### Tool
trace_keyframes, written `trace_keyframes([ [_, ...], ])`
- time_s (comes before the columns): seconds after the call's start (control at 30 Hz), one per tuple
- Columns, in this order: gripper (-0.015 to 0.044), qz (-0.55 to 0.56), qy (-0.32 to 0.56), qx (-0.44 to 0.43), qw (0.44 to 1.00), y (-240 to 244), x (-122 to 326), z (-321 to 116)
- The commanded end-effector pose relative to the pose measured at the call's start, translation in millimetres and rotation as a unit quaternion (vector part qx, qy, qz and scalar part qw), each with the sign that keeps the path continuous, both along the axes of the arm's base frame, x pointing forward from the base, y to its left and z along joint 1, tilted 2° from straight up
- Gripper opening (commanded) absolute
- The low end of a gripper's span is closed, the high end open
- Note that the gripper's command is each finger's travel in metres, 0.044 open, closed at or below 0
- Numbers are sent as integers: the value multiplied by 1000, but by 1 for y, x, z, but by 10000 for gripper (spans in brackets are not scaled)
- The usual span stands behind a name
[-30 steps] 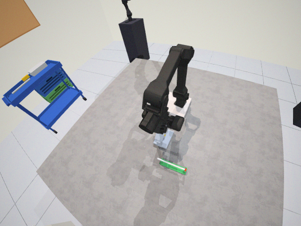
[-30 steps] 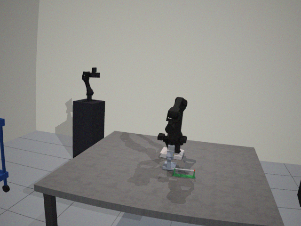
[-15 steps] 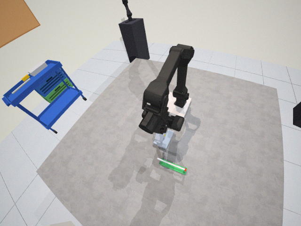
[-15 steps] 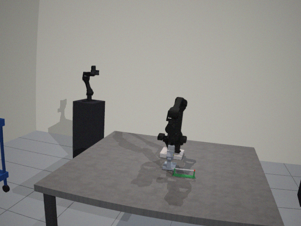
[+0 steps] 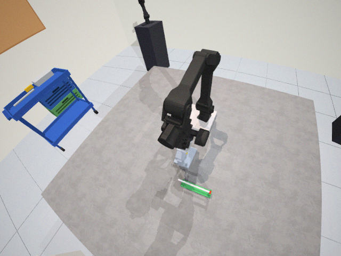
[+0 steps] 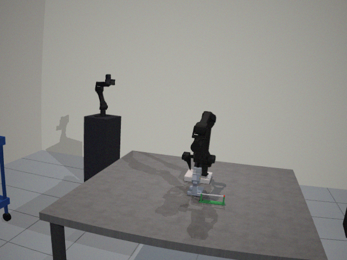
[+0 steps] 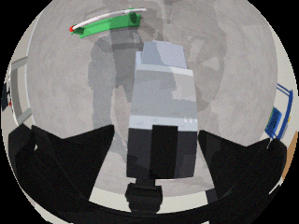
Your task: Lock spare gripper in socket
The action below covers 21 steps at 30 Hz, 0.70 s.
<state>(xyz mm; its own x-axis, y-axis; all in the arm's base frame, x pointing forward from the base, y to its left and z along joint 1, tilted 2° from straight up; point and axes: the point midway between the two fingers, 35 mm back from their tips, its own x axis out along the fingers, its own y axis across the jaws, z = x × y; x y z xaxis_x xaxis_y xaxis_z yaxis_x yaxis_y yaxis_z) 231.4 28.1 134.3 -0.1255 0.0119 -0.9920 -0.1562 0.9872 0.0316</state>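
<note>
My gripper [image 7: 158,133] is open, pointing down, with its fingers apart on either side of the spare gripper. The spare gripper [image 7: 164,95] [image 6: 197,170], a pale grey block with a dark part, stands at the top of the mount; a gap shows between each fingertip and its sides in the wrist view. The blue-grey mount [image 5: 192,154] [image 6: 193,191] [image 7: 163,53] stands on the table. The socket's inside is hidden. The white lock pin [image 5: 195,186] [image 6: 212,195] [image 7: 105,16] with a red end lies across the green rack [image 5: 196,191] [image 6: 212,202] [image 7: 112,23], away from the mount.
A white base block [image 5: 209,122] [image 6: 187,176] lies behind the mount, close to the arm's foot. The rack stands in front of the mount, toward the right in the top and exterior views. A blue cart [image 5: 67,121] and a dark pedestal [image 5: 154,44] [image 6: 102,145] stand off the table.
</note>
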Motion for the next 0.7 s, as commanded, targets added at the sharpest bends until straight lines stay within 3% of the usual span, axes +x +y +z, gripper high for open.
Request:
trace_keyframes([
  [0.0,440,0,0,0,1000,-1,-7,6],
  [0.67,440,-6,0,0,1000,-8,-41,34],
])
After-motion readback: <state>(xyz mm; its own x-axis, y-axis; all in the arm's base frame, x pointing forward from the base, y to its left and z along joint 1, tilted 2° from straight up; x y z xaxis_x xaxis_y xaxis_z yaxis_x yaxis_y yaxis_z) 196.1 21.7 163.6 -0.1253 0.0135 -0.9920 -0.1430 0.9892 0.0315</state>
